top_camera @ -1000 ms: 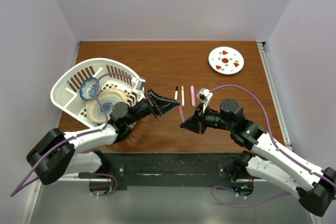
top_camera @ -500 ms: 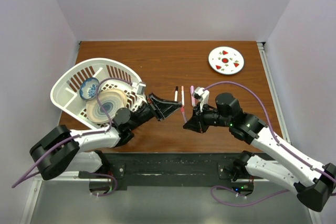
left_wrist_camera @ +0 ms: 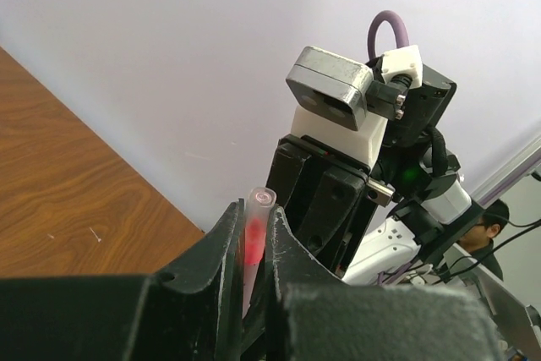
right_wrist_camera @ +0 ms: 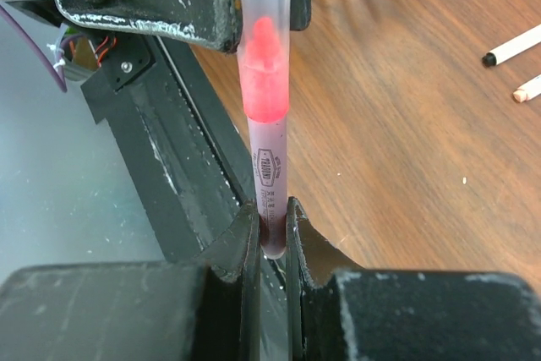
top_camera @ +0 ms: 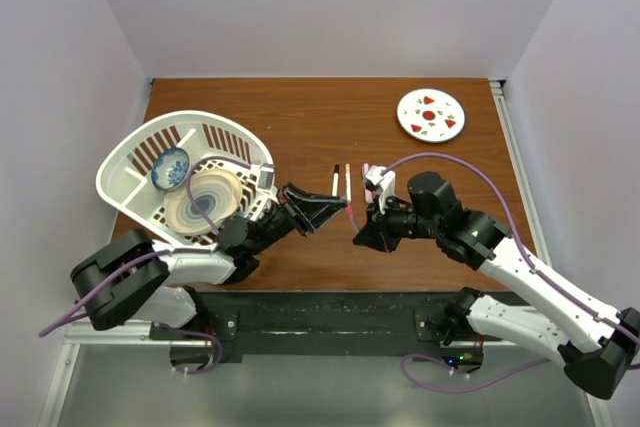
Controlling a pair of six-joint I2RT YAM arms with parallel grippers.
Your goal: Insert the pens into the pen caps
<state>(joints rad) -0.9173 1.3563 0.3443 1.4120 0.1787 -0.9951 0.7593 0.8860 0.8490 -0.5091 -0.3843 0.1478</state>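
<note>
Pinching the dark lilac barrel of the held pen near its back end w/ the right gripper, both jaws pressed flat against it, no gap. Squeezing the translucent cap from either side w/ the left gripper, jaws clamped tight on it, the cap's closed end poking just past the jaw ends in the left wrist view. Showing the pen's pink-red nib inside the cap, cap wall overlapping the front of the barrel; impossible to tell whether fully seated. Holding pen & cap in one straight line between the two grippers, tip to tip, raised off the wooden table over its near-centre part. Lying just beyond the grippers on the tabletop: a white pen w/ a black end, a second white pen right beside it & roughly parallel, not touching, then a pink pen partly hidden behind the right arm. Sitting toward the far right corner, well apart from the pens: a round white plate w/ red spots. Resting on the left side of the table: a white slotted basket holding a small blue patterned bowl & a ringed tan plate.
</note>
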